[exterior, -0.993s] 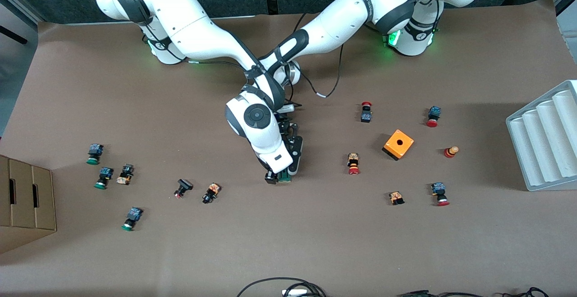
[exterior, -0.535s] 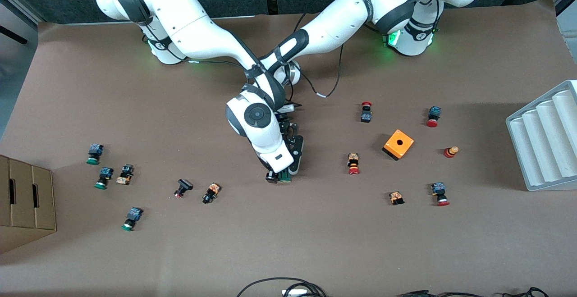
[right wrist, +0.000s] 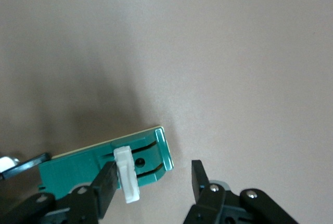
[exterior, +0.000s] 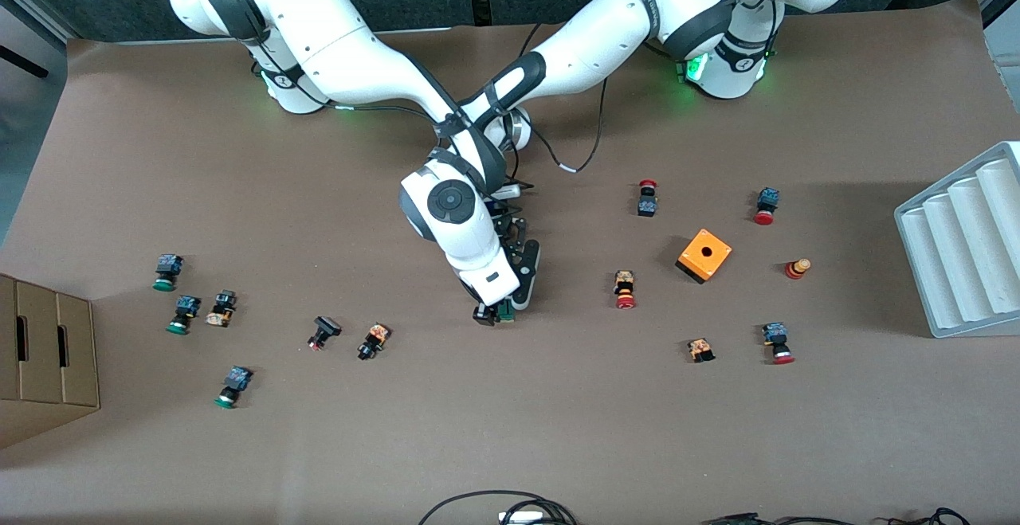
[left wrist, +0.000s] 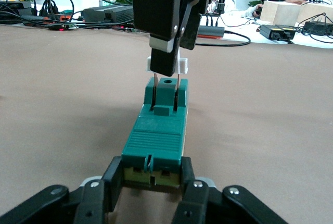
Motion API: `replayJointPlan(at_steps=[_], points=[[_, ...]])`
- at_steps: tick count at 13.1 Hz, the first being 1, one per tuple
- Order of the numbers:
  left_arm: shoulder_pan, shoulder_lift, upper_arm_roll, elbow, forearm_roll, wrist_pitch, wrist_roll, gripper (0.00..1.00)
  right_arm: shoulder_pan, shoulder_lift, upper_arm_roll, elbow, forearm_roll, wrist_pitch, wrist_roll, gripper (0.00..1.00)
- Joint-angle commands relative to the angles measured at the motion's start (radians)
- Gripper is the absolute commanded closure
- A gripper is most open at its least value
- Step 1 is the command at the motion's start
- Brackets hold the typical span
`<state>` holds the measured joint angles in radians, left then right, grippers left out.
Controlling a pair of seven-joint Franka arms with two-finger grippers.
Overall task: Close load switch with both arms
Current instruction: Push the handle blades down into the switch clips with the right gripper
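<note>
The load switch [left wrist: 154, 140] is a dark-green block lying on the brown table; it also shows in the front view [exterior: 505, 316] and the right wrist view [right wrist: 73, 168]. My left gripper [left wrist: 152, 185] is shut on its end farther from the front camera and sits low on the table [exterior: 516, 299]. The white lever [right wrist: 127, 175] stands up on two metal blades over the switch's other end [left wrist: 167, 66]. My right gripper [right wrist: 152, 178] is open and comes down over that end [exterior: 486, 316]. One of its fingers [right wrist: 106, 179] touches the lever; the other finger stands off the switch's end.
Small red- and green-capped push-buttons lie scattered toward both ends of the table. An orange box with a hole [exterior: 704, 255] and a white ribbed tray [exterior: 964, 246] are toward the left arm's end. A cardboard box [exterior: 44, 358] is at the right arm's end. Cables [exterior: 510, 511] lie at the front edge.
The right arm's wrist and gripper have shifted slightly over the switch, and less of the green block shows in the front view. The left gripper keeps its hold.
</note>
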<state>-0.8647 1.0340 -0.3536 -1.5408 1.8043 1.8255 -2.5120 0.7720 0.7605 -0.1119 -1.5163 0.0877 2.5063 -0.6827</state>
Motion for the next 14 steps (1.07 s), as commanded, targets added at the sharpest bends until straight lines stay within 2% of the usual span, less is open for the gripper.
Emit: replayJointPlan(at_steps=[1, 14], points=[[-0.010, -0.002, 0.005, 0.007, -0.005, -0.003, -0.014, 0.72, -0.005, 0.002, 0.000, 0.013, 0.017, 0.032, 0.003, 0.34], [-0.010, -0.002, 0.005, 0.008, -0.005, -0.003, -0.014, 0.72, -0.014, 0.016, 0.000, 0.013, 0.015, 0.100, 0.002, 0.37]])
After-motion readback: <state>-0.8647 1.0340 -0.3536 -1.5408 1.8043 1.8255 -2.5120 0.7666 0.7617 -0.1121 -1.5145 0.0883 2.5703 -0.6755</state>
